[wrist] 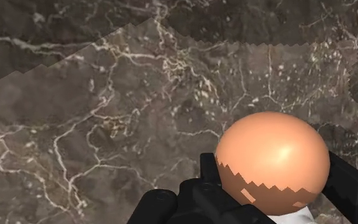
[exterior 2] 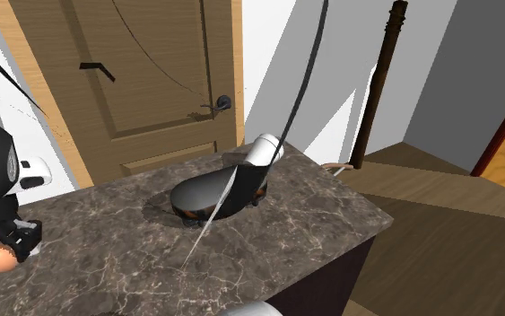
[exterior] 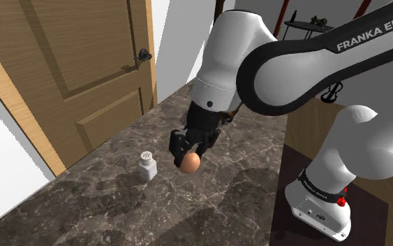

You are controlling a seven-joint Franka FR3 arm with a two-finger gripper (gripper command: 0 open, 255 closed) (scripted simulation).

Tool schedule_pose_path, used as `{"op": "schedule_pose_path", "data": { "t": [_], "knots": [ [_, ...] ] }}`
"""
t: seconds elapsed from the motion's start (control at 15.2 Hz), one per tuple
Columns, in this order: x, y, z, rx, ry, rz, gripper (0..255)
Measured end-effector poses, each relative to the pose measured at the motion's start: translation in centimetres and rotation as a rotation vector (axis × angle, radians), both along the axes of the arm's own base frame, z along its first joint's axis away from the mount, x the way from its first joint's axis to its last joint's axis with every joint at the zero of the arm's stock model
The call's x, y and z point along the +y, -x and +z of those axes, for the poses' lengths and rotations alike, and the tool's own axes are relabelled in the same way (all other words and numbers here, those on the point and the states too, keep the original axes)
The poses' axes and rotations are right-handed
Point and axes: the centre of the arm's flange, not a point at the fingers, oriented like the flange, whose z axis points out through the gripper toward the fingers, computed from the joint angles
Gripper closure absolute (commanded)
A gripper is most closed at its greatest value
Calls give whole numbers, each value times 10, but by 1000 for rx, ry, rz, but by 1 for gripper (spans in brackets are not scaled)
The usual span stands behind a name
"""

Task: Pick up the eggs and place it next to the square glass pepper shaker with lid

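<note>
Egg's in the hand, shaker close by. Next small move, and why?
Probably lower straight down: the hand clasps the egg just beside the shaker, seemingly a little above the counter, so release looks premature.

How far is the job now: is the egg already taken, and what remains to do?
Done: the egg is picked up, clasped in the claw. In hand: it hangs over the marble counter, near the white shaker. Left: set it down next to the shaker and open the claw.
</note>
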Motion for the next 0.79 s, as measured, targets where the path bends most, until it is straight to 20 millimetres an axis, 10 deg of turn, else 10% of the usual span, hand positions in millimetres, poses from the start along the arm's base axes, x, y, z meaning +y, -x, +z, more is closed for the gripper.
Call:
{"op": "schedule_pose_path", "data": {
  "t": [0.79],
  "knots": [
    [0, 0, -64, 0, 0, 0, 255]
  ]
}}
